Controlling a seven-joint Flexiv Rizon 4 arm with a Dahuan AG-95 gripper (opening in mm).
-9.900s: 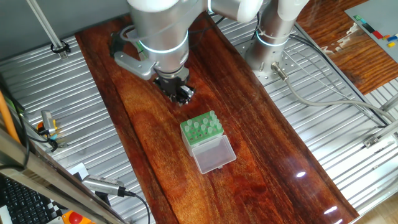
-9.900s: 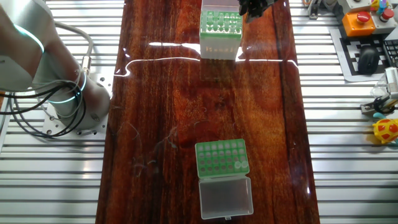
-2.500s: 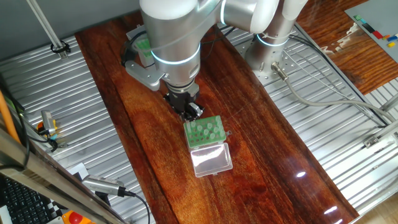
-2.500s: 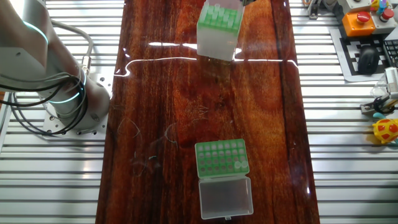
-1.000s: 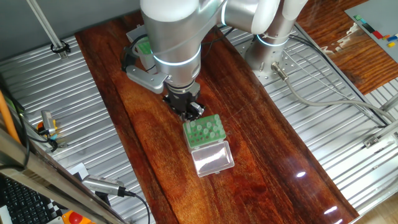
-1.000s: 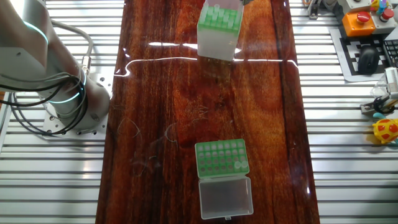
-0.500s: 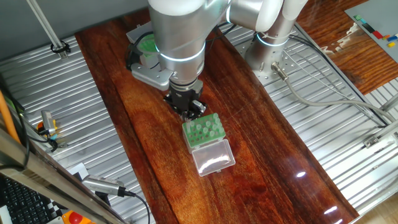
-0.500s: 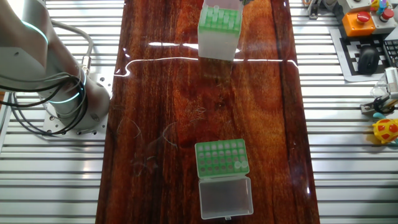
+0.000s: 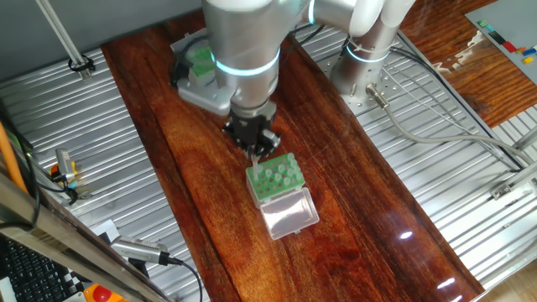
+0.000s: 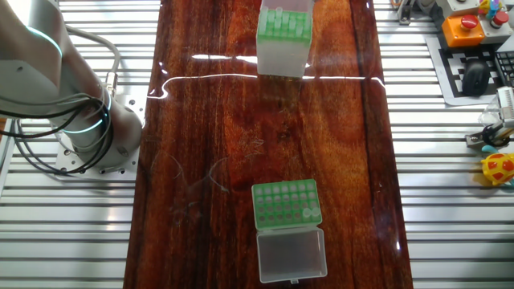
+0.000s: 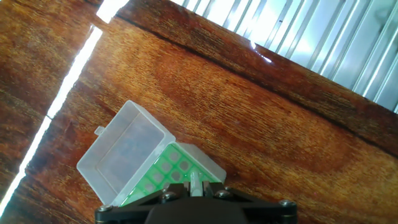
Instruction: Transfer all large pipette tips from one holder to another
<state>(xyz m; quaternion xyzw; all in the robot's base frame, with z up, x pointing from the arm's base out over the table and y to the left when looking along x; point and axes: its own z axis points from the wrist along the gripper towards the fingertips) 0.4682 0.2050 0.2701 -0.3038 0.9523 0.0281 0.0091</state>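
Gripper: fingers closed on one large pipette tip, held upright still partly in the tall box's green rack with its clear lid open toward 5 o'clock above the tabletop. Taller translucent box: green-topped, the same box, at 12 o'clock in the other fixed view.

Overall light: bright and even in all three views, colours clear.
Glare, one fixed view: small white spots on the glossy wooden table near its front right edge.
Glare, the other fixed view: a thin white streak runs across the table's far end, beside the translucent box.
Glare, hand view: a white streak along the table's left edge; the top right corner is washed out.
Focus: the gripper is dark and slightly soft at the bottom edge.
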